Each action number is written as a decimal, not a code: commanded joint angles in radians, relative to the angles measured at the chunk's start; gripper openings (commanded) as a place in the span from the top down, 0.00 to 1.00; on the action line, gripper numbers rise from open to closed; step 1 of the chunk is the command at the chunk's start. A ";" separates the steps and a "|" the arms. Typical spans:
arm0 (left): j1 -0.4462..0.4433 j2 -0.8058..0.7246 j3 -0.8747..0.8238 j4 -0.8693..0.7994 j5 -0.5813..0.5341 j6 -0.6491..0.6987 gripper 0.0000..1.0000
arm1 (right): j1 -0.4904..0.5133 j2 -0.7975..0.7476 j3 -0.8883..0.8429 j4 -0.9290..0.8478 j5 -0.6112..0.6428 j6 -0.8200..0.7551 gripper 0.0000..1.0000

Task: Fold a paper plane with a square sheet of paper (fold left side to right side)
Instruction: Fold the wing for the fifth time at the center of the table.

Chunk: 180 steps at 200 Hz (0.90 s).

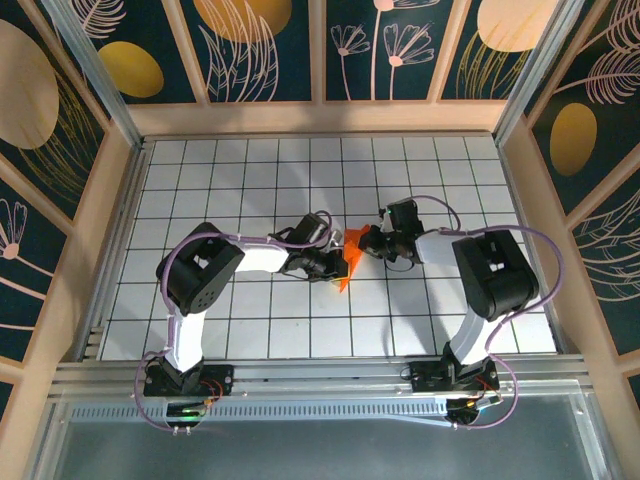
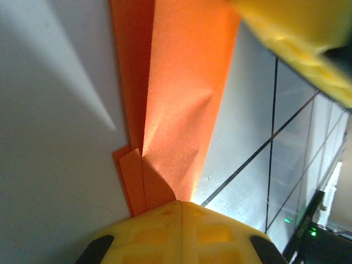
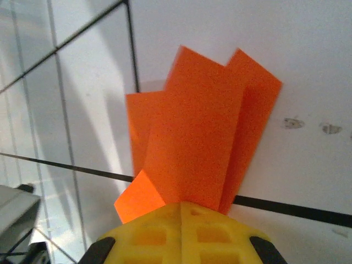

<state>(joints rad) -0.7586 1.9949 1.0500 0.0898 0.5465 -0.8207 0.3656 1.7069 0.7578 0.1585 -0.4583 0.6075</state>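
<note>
The square sheet of paper [image 1: 348, 264] is bright orange and folded into a narrow strip of several layers, held above the white grid table between the two arms. My left gripper [image 1: 336, 262] is shut on its near end from the left. In the left wrist view the folded paper [image 2: 181, 99] runs up and away from the left gripper [image 2: 184, 204]. My right gripper [image 1: 368, 243] is shut on the paper's far end from the right. In the right wrist view the creased layers [image 3: 198, 143] fan out from the right gripper [image 3: 181, 204]. The right arm's yellow finger [image 2: 297, 38] shows in the left wrist view.
The white grid table [image 1: 250, 320] is ringed by wooden walls [image 1: 320, 118]. A metal rail [image 1: 320, 375] runs along the near edge, where both arm bases are bolted.
</note>
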 commanded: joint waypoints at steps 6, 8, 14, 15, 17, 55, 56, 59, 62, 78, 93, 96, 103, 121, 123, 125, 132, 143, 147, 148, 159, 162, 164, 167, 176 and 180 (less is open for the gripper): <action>-0.002 0.025 -0.022 -0.167 -0.178 0.056 1.00 | -0.019 -0.105 -0.067 0.079 -0.053 -0.025 1.00; -0.002 0.026 -0.023 -0.167 -0.180 0.057 1.00 | -0.019 -0.110 -0.073 0.082 -0.055 -0.027 1.00; -0.003 0.025 -0.026 -0.166 -0.186 0.057 1.00 | -0.015 -0.123 -0.088 0.090 -0.055 -0.032 1.00; -0.004 0.025 -0.027 -0.167 -0.187 0.058 1.00 | -0.014 -0.124 -0.089 0.091 -0.055 -0.033 1.00; -0.003 0.026 -0.027 -0.168 -0.189 0.059 1.00 | -0.013 -0.128 -0.093 0.093 -0.055 -0.035 1.00; -0.004 0.034 -0.025 -0.189 -0.215 0.073 1.00 | 0.039 -0.160 -0.145 0.138 -0.038 -0.031 1.00; -0.004 0.035 -0.025 -0.189 -0.216 0.073 1.00 | 0.040 -0.159 -0.145 0.139 -0.038 -0.030 1.00; -0.004 0.035 -0.025 -0.189 -0.217 0.073 1.00 | 0.045 -0.157 -0.148 0.145 -0.035 -0.027 1.00; -0.004 0.036 -0.024 -0.190 -0.219 0.073 1.00 | 0.048 -0.155 -0.150 0.149 -0.033 -0.024 1.00; -0.003 0.034 -0.022 -0.196 -0.227 0.073 1.00 | 0.060 -0.132 -0.154 0.168 -0.029 -0.012 1.00; -0.004 0.034 -0.021 -0.200 -0.233 0.075 1.00 | 0.074 -0.106 -0.147 0.173 -0.023 -0.014 1.00; -0.003 0.034 -0.021 -0.200 -0.233 0.075 1.00 | 0.076 -0.102 -0.145 0.174 -0.021 -0.014 1.00; -0.004 0.034 -0.021 -0.201 -0.234 0.074 1.00 | 0.082 -0.091 -0.143 0.174 -0.018 -0.014 1.00; -0.004 0.032 -0.021 -0.206 -0.238 0.075 1.00 | 0.090 -0.064 -0.138 0.180 -0.010 -0.014 1.00; -0.004 0.033 -0.021 -0.206 -0.239 0.074 1.00 | 0.091 -0.061 -0.138 0.181 -0.010 -0.014 1.00; -0.004 0.033 -0.021 -0.206 -0.240 0.075 1.00 | 0.090 -0.059 -0.138 0.182 -0.010 -0.014 1.00; -0.003 0.032 -0.021 -0.208 -0.242 0.075 1.00 | 0.091 -0.051 -0.138 0.184 -0.006 -0.014 1.00; -0.004 0.031 -0.019 -0.212 -0.245 0.077 1.00 | 0.091 -0.039 -0.138 0.180 0.003 -0.017 1.00; -0.003 0.031 -0.019 -0.214 -0.246 0.077 1.00 | 0.090 -0.036 -0.137 0.179 0.006 -0.020 1.00; -0.004 0.031 -0.019 -0.214 -0.246 0.077 1.00 | 0.091 -0.036 -0.137 0.179 0.006 -0.021 1.00; -0.004 0.033 -0.018 -0.217 -0.248 0.077 1.00 | 0.090 -0.024 -0.131 0.172 0.015 -0.027 1.00; -0.004 0.033 -0.019 -0.217 -0.248 0.078 1.00 | 0.089 -0.021 -0.129 0.170 0.016 -0.028 1.00; -0.005 0.033 -0.019 -0.217 -0.247 0.077 1.00 | 0.090 -0.019 -0.128 0.168 0.018 -0.030 1.00; -0.004 0.033 -0.019 -0.217 -0.247 0.077 1.00 | 0.089 -0.017 -0.125 0.165 0.021 -0.035 1.00; -0.004 0.033 -0.021 -0.219 -0.249 0.077 1.00 | 0.089 -0.009 -0.115 0.150 0.033 -0.041 1.00; -0.004 0.033 -0.021 -0.220 -0.250 0.079 1.00 | 0.088 -0.006 -0.110 0.144 0.039 -0.045 1.00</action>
<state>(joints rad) -0.7757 1.9789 1.0626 0.0467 0.4511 -0.7673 0.4492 1.6745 0.6170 0.3115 -0.4667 0.5991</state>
